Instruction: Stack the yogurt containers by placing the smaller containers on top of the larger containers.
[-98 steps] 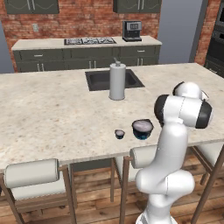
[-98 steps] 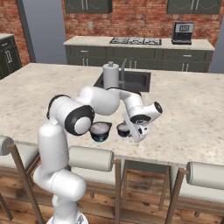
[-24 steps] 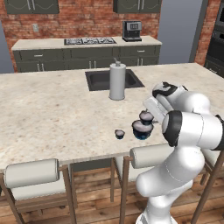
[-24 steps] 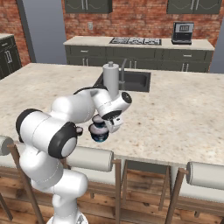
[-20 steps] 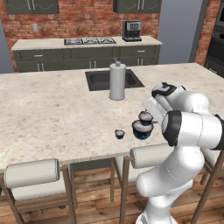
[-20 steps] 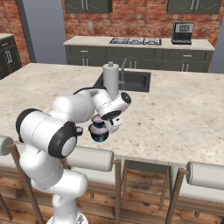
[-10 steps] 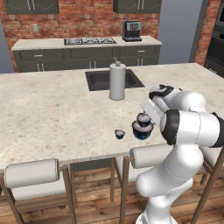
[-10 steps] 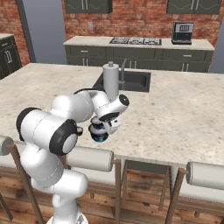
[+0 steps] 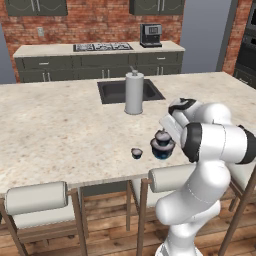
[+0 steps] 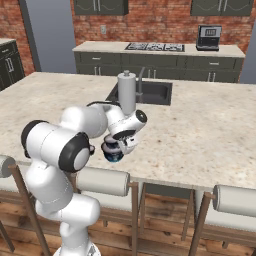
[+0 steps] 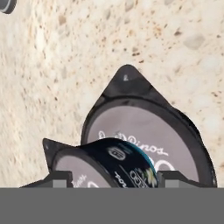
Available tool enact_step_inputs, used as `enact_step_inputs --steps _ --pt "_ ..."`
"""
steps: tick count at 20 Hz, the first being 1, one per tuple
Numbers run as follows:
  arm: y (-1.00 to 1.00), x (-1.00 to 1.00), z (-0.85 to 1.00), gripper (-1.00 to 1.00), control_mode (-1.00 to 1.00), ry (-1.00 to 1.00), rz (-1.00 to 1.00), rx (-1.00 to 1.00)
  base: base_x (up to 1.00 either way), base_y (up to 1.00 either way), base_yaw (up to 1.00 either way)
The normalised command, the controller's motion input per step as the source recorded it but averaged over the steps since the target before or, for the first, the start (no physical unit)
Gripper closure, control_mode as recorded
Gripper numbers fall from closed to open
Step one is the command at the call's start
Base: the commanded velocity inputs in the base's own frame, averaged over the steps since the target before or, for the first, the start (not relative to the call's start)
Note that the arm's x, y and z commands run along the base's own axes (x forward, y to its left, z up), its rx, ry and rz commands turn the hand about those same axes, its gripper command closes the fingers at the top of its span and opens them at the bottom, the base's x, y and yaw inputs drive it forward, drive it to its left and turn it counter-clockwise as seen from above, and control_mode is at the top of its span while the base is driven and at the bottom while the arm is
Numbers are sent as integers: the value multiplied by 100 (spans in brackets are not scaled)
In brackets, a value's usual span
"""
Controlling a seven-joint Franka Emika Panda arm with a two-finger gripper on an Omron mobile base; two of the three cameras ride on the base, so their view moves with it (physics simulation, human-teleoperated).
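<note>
Glossy white Franka-type arm [image 9: 200,200]: fat rounded link shells, smooth plastic look, no visible screws. Dark, near-black bands ring the joints; widest one sits at the big elbow housing [image 10: 75,150]. Wrist link behind the hand [image 10: 120,145] ends in a round dark cap. Two small dark fingertips [image 11: 59,178], blocky and squared off. Markings too small to tell.

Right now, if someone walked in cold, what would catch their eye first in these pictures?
The big white arm bent low over the near edge of the island, its hand holding a mid-sized yogurt cup over the pale lid of the widest yogurt cup. Next, the tall grey cylinder standing by the sink, and a tiny cup alone on the counter to the left of the stack.
</note>
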Motion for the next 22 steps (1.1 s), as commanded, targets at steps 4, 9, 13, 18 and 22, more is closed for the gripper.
enact_step_inputs --steps 4,9,13,18,22 --pt "0 7 -12 100 -100 0 -1 0 0 0 0" --pt "0 4 -12 100 -100 1 -2 0 0 0 0" --pt "0 0 -10 -100 -100 3 -2 0 0 0 0" --pt "0 0 -3 -100 -100 1 -3 0 0 0 0" --pt "-4 -8 0 -100 -100 0 -5 0 0 0 0"
